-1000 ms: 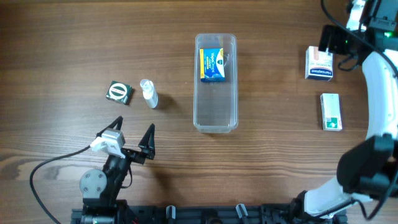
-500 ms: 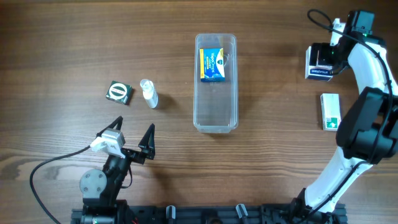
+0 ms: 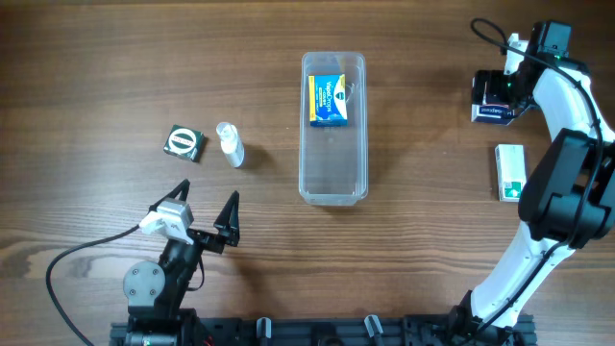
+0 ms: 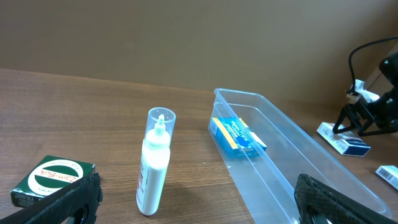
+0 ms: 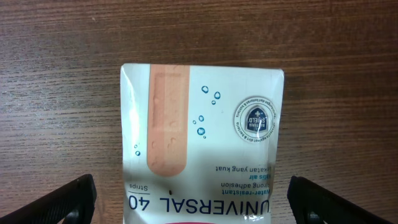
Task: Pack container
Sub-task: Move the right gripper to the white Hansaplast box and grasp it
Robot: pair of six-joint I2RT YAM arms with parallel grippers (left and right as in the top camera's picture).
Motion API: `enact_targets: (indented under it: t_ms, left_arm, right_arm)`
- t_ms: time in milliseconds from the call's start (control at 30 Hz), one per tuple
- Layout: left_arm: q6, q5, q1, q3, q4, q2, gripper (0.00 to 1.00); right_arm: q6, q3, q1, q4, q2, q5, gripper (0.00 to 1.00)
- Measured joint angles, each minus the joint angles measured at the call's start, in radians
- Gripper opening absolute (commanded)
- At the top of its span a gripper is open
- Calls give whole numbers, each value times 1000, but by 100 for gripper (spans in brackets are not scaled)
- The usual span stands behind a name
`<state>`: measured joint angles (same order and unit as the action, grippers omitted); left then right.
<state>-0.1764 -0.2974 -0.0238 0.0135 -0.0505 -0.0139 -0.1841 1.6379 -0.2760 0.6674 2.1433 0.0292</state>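
Note:
The clear plastic container (image 3: 333, 135) lies lengthwise at the table's middle with a blue and yellow box (image 3: 328, 100) in its far end; both also show in the left wrist view (image 4: 292, 168). My right gripper (image 3: 497, 91) is open and hovers straight above the white plaster box (image 3: 495, 112), its fingers either side of that box (image 5: 202, 143). My left gripper (image 3: 202, 213) is open and empty near the front left. A small white bottle (image 3: 230, 144) and a green box (image 3: 184, 142) lie ahead of it.
A white and green box (image 3: 511, 172) lies at the right, nearer than the plaster box. The bottle (image 4: 153, 165) stands between the left fingers' line of sight, the green box (image 4: 53, 180) to its left.
My right arm swung in from the far right corner and brought its gripper down over the plaster box. The left arm and the other objects have not moved.

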Motion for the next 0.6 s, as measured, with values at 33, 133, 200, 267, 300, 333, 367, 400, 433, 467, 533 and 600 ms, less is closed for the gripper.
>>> enact_targets:
  t_ms: [33,133,200,267,300,333,367,400,433,467,533,600]
  left_arm:
    - [0,0,0,0,0,0,100]
    - [0,0,0,0,0,0,100]
    - [0,0,0,0,0,0,100]
    - [0,0,0,0,0,0,100]
    - [0,0,0,0,0,0,100]
    - [0,0,0,0,0,0,100]
    - [0,0,0,0,0,0,100]
    - [0,0,0,0,0,0,100]
    - [0,0,0,0,0,0,100]
    - [0,0,0,0,0,0,100]
    - [0,0,0,0,0,0,100]
    - [0,0,0,0,0,0,100]
  right_arm:
    - [0,0,0,0,1,0,100]
    - [7,0,0,-3,18,-4,100]
    - [8,0,0,-3,42,-5,100]
    - [8,0,0,-3,64,-7,100]
    - [10,-1,0,-3,74,-7,100]
    - [13,-1,0,-2,84,-6,100]
    - [16,-1,0,-3,85,-5,100]
    - [16,-1,0,-3,85,-7,100]
    - [19,-1,0,-3,85,-8,100]
    - [19,-1,0,-3,85,-8,99]
    - [19,-1,0,-3,85,-8,97]
    - [23,-1,0,-3,85,-8,92]
